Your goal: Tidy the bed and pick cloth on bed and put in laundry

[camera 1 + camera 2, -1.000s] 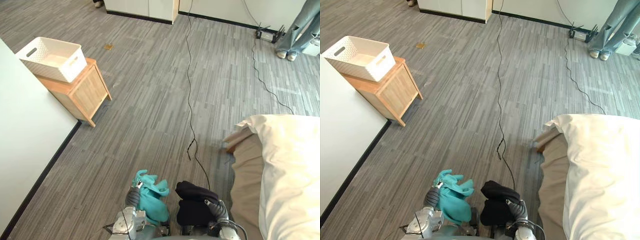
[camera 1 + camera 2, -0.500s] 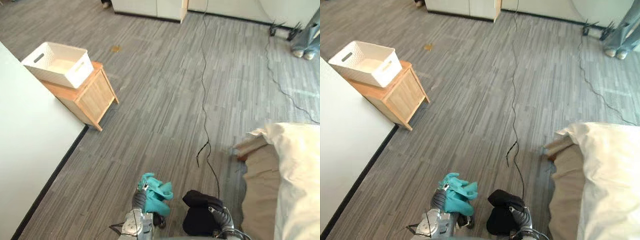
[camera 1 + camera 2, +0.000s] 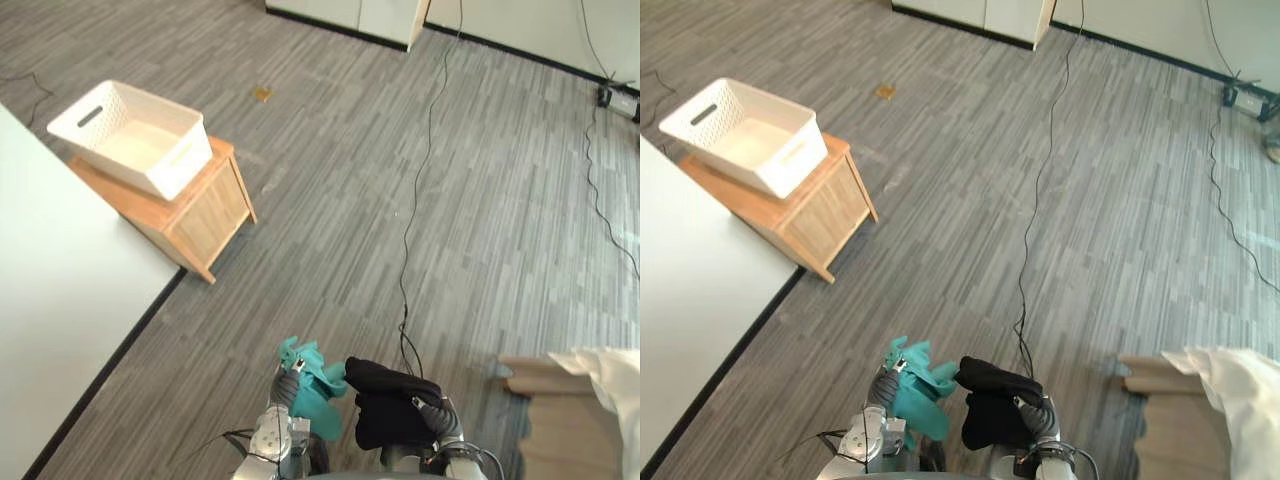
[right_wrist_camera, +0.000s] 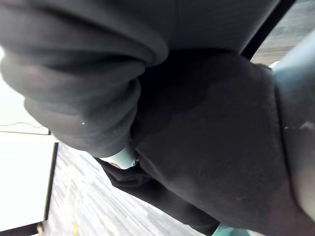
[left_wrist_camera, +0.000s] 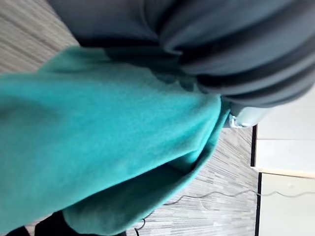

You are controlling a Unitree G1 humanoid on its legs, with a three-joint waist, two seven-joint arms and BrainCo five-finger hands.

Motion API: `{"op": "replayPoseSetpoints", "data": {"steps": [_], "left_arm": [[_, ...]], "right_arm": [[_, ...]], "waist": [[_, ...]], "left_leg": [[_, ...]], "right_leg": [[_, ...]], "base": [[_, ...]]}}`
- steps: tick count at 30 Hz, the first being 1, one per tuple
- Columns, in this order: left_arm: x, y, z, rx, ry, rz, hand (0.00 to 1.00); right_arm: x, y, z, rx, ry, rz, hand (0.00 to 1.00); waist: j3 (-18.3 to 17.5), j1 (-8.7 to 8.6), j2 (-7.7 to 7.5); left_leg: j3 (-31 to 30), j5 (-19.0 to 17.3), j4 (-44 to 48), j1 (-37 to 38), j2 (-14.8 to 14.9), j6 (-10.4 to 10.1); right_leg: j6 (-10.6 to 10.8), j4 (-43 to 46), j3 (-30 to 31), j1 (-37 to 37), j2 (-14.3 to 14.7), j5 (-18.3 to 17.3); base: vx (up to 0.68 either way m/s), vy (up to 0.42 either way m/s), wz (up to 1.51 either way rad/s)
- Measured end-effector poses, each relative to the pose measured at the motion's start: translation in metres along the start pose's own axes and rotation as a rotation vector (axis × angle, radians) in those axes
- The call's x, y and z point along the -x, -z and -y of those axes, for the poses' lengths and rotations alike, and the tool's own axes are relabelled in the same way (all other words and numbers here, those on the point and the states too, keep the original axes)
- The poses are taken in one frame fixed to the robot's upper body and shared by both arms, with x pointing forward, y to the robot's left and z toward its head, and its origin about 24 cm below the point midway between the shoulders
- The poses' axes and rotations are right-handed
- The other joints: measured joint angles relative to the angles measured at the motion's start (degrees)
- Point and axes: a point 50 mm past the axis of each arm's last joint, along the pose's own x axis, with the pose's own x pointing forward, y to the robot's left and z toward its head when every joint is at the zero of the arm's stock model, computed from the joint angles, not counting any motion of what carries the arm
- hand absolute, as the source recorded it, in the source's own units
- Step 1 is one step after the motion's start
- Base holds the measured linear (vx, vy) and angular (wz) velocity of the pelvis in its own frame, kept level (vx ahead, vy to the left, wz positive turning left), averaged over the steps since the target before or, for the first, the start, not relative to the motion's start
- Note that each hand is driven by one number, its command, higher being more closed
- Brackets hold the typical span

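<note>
A bunched teal cloth is held off the floor at the bottom of the eye views, with my left hand shut on it. Right beside it hangs a black cloth, gripped by my right hand. Both cloths touch each other. In the left wrist view the teal cloth hangs from the closed fingers, and in the right wrist view the black cloth is gripped by the fingers. A white laundry basket with nothing in it stands on a low wooden cabinet ahead and to the left.
A white wall with a dark skirting runs along the left, up to the cabinet. The bed's corner, white duvet over a tan sheet, shows at the lower right. Grey plank floor lies between me and the cabinet. White cupboards stand at the back.
The camera has swung left: basket and cabinet sit nearer the middle, the bed has slid toward the right edge, and the person's legs have left the picture. Both cloths stay in my hands.
</note>
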Motion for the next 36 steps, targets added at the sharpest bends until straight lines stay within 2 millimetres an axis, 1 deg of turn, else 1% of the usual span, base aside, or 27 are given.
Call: {"op": "replayPoseSetpoints", "data": {"steps": [1,2,3,4,5,6,7,8,9,11,12,14,15,16,18,20,21,22,23,24,26,27,28,30,33,35,36], "left_arm": [[-0.001,-0.002,-0.001,0.0,-0.003,0.007,1.0],[-0.002,-0.002,-0.002,-0.002,-0.006,0.009,1.0],[-0.001,0.0,-0.004,-0.017,-0.009,0.006,1.0],[0.0,0.005,-0.005,-0.033,-0.009,-0.008,1.0],[-0.001,0.008,0.001,-0.02,-0.007,-0.034,1.0],[-0.002,0.008,-0.002,-0.014,-0.018,-0.034,1.0],[-0.003,0.007,-0.004,0.001,-0.03,-0.033,1.0],[-0.003,0.007,-0.003,0.014,-0.033,-0.035,1.0],[-0.001,0.008,-0.003,0.047,-0.037,-0.041,1.0],[0.001,0.008,-0.001,0.085,-0.037,-0.04,1.0],[0.004,0.006,-0.001,0.113,-0.043,-0.027,1.0],[0.008,0.006,0.0,0.147,-0.049,-0.012,1.0],[0.009,0.008,0.002,0.159,-0.048,-0.022,1.0],[0.01,0.008,0.003,0.163,-0.046,-0.025,1.0],[0.013,0.012,0.006,0.179,-0.046,-0.042,1.0],[0.015,0.014,0.009,0.191,-0.045,-0.053,1.0],[0.019,0.017,0.012,0.204,-0.045,-0.072,1.0],[0.02,0.019,0.013,0.206,-0.044,-0.081,1.0],[0.024,0.025,0.012,0.212,-0.055,-0.107,1.0],[0.026,0.034,0.004,0.214,-0.085,-0.15,1.0],[0.026,0.036,0.001,0.222,-0.098,-0.158,1.0],[0.025,0.037,-0.002,0.201,-0.096,-0.166,1.0],[0.026,0.039,-0.002,0.193,-0.097,-0.179,1.0],[0.026,0.04,-0.007,0.175,-0.103,-0.178,1.0],[0.021,0.036,-0.014,0.152,-0.123,-0.152,1.0],[0.017,0.031,-0.016,0.144,-0.127,-0.131,1.0],[0.015,0.03,-0.018,0.139,-0.13,-0.121,1.0]], "right_arm": [[-0.002,-0.003,-0.003,-0.002,-0.01,0.011,1.0],[-0.002,-0.003,-0.004,-0.005,-0.014,0.012,1.0],[0.002,-0.003,-0.006,-0.007,-0.022,0.014,1.0],[0.005,-0.002,-0.006,-0.002,-0.024,0.009,1.0],[0.002,-0.008,-0.006,0.007,-0.031,0.036,1.0],[-0.002,-0.017,-0.006,0.01,-0.038,0.071,1.0],[-0.003,-0.018,-0.008,0.013,-0.049,0.073,1.0],[-0.003,-0.018,-0.007,0.027,-0.057,0.077,1.0],[-0.005,-0.02,-0.006,0.07,-0.07,0.087,1.0],[-0.005,-0.02,-0.002,0.105,-0.067,0.085,1.0],[-0.006,-0.021,-0.001,0.127,-0.072,0.094,1.0],[-0.006,-0.022,-0.001,0.137,-0.074,0.096,1.0],[-0.006,-0.021,0.0,0.146,-0.073,0.093,1.0],[-0.007,-0.022,0.0,0.149,-0.074,0.095,1.0],[-0.009,-0.024,0.002,0.177,-0.084,0.097,1.0],[-0.012,-0.028,0.004,0.191,-0.081,0.108,1.0],[-0.014,-0.03,0.006,0.201,-0.07,0.113,1.0],[-0.015,-0.031,0.005,0.201,-0.069,0.116,1.0],[-0.016,-0.03,0.004,0.198,-0.072,0.111,1.0],[-0.017,-0.018,-0.002,0.176,-0.072,0.062,1.0],[-0.014,-0.011,-0.004,0.165,-0.069,0.034,1.0],[-0.011,-0.007,-0.004,0.16,-0.067,0.019,1.0],[-0.009,-0.004,-0.003,0.159,-0.065,0.008,1.0],[-0.007,-0.004,-0.005,0.157,-0.073,0.013,1.0],[-0.008,-0.013,-0.008,0.151,-0.083,0.056,1.0],[-0.011,-0.024,-0.01,0.155,-0.094,0.108,1.0],[-0.01,-0.03,-0.012,0.164,-0.099,0.136,1.0]], "waist": [[-0.01,-0.49,0.12],[-0.22,-0.53,-0.25],[-0.64,-0.7,-1.21],[-0.98,-1.12,-1.43],[-1.19,-0.36,2.03],[-1.31,-0.75,3.22],[-1.15,-0.55,3.51],[-0.71,-0.56,4.03],[0.53,0.46,5.62],[1.69,2.56,5.96],[2.37,3.7,4.61],[2.53,4.79,3.46],[2.27,5.49,3.89],[2.2,5.76,3.93],[2.02,5.83,3.77],[1.58,6.02,3.16],[0.37,7.09,2.84],[-0.04,7.92,2.78],[-0.66,9.25,2.6],[-2.48,9.21,-0.91],[-3.06,8.87,-2.71],[-3.07,8.23,-3.64],[-3.07,7.26,-3.34],[-3.33,6.61,-1.89],[-3.62,5.25,-0.18],[-3.63,5.26,0.58],[-3.63,5.22,0.51]], "left_leg": [[0.37,-1.65,-0.05,2.08,1.77,-2.86],[0.76,-2.25,-0.34,3.35,2.1,-3.96],[0.73,-3.55,-1.17,6.96,2.32,-6.21],[0.58,-4.09,-1.32,10.1,3.02,-7.32],[2.04,-2.69,-0.82,11.38,5.88,-9.71],[2.16,1.87,2.81,10.13,7.37,-11.66],[1.19,7.85,12.63,6.19,9.06,-7.27],[0.56,12.0,19.79,3.65,11.04,-5.74],[-0.98,15.33,36.25,-1.77,16.41,-2.5],[-3.13,11.43,56.0,-9.99,20.67,-0.27],[-2.7,9.51,60.26,-15.36,20.25,-0.51],[-1.49,6.56,57.91,-23.07,18.33,-1.93],[-0.66,4.56,52.42,-27.1,16.58,-2.71],[0.23,4.01,48.86,-28.5,15.47,-2.63],[7.3,3.52,31.33,-32.06,10.3,-2.35],[14.8,4.31,20.43,-32.14,7.07,-0.97],[21.38,6.54,14.18,-31.78,4.61,4.65],[23.24,7.23,12.39,-31.2,3.89,6.63],[22.94,9.57,11.08,-30.05,2.65,14.85],[20.95,6.65,11.45,-27.5,0.09,14.5],[15.74,4.24,10.95,-24.62,-2.57,13.38],[12.08,3.07,10.74,-21.17,-4.24,12.62],[7.42,2.39,9.27,-16.71,-5.16,11.44],[0.41,2.34,6.04,-10.43,-4.61,10.22],[-8.61,2.91,3.9,-6.55,-1.45,9.2],[-13.35,2.02,3.46,-4.99,1.91,4.84],[-15.13,0.6,3.15,-3.73,3.78,0.8]], "right_leg": [[-0.59,-13.82,0.29,-1.41,2.49,5.91],[-0.87,-20.28,0.78,-1.55,3.33,9.45],[-2.9,-28.12,2.44,-1.76,4.36,16.38],[-4.14,-25.65,4.72,-1.64,5.17,26.23],[-5.05,-20.0,4.82,-3.12,7.63,23.74],[-5.48,-15.27,4.76,-4.47,8.45,19.27],[-6.09,-13.03,4.97,-3.5,9.39,15.08],[-6.22,-13.72,5.06,-1.29,10.15,13.81],[-6.99,-17.39,4.56,5.52,13.04,12.37],[-8.26,-23.86,4.49,15.87,16.16,11.48],[-8.52,-27.6,5.19,21.07,16.3,11.15],[-6.34,-33.01,5.94,26.63,16.42,9.76],[-5.49,-35.74,5.96,29.3,16.48,9.18],[-5.42,-36.81,5.64,30.43,16.45,8.92],[-4.86,-39.93,3.67,34.98,16.04,7.09],[-2.87,-40.48,1.56,36.84,15.37,5.16],[-0.73,-39.86,0.47,38.11,15.11,3.05],[0.17,-38.6,0.39,38.65,15.16,1.82],[0.81,-34.13,0.24,38.88,14.84,-0.9],[2.75,-19.64,-1.81,35.25,10.61,-4.12],[4.58,2.67,-3.23,28.06,5.94,0.27],[3.7,16.62,-2.9,23.76,2.19,0.64],[2.8,22.07,-2.97,21.63,-0.01,-0.02],[1.12,20.86,-2.43,17.75,-1.1,-1.27],[0.83,7.33,3.78,9.67,-1.0,-2.05],[3.38,-11.61,13.01,6.4,0.01,2.11],[4.88,-21.28,18.58,6.29,-0.2,6.37]], "base": [[0.56,-0.268,0.32],[0.63,-0.307,0.34],[0.69,-0.337,0.35],[0.72,-0.35,0.01],[0.9,-0.431,-0.25],[0.86,-0.494,-0.48],[0.85,-0.519,-0.21],[0.68,-0.421,-0.14],[0.55,-0.279,-0.1],[0.59,-0.29,-0.22],[0.51,-0.268,-0.24],[0.49,-0.221,-0.12],[0.49,-0.175,-0.01],[0.51,-0.132,0.16],[0.62,-0.104,0.47],[0.66,-0.082,0.56],[0.63,-0.071,0.36],[0.77,-0.063,0.09],[0.68,-0.026,0.4],[0.7,-0.004,0.82],[0.72,-0.02,1.35],[0.89,-0.128,1.88],[0.75,-0.174,1.92],[0.69,-0.249,1.85],[0.56,-0.344,1.71],[0.59,-0.567,1.65],[0.42,-0.497,1.38]]}}
